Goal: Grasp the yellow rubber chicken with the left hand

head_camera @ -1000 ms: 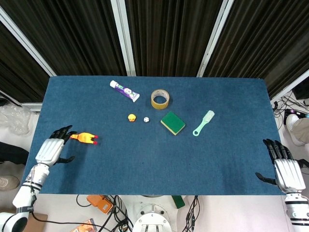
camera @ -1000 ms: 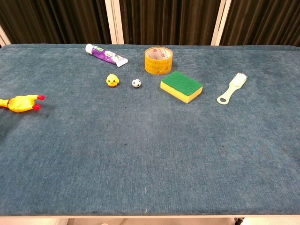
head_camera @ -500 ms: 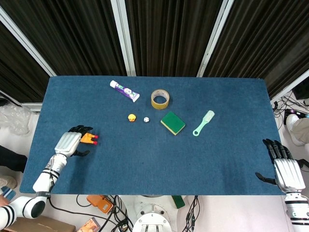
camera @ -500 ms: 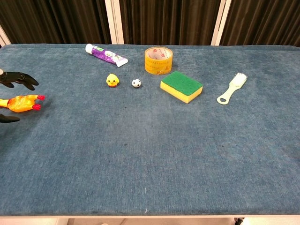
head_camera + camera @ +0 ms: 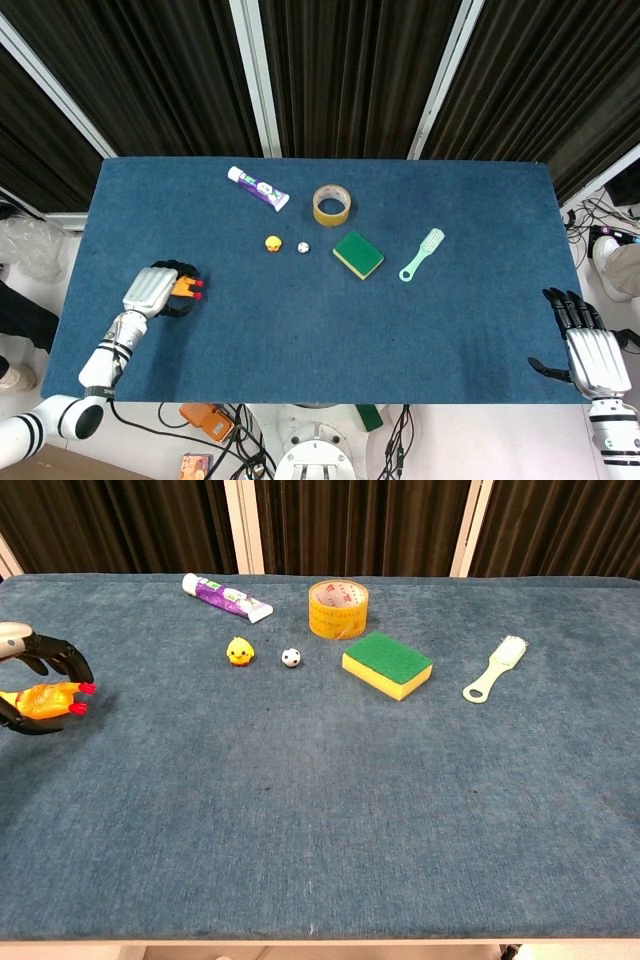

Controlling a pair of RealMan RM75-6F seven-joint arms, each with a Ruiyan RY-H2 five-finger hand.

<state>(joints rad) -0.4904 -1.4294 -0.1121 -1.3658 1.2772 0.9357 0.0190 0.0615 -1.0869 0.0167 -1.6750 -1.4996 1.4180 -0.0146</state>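
The left hand (image 5: pixel 155 291) curls its fingers around the yellow rubber chicken (image 5: pixel 45 700) on the blue cloth-covered bench (image 5: pixel 320 320); the right hand (image 5: pixel 590 355) rests released.

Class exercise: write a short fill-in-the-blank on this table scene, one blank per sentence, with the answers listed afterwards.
1. The left hand is curled around the yellow rubber ____.
2. The roll of tape lies beside the ____ of toothpaste.
3. The sponge has a ____ top.
4. The right hand holds ____.

Answers: chicken; tube; green; nothing
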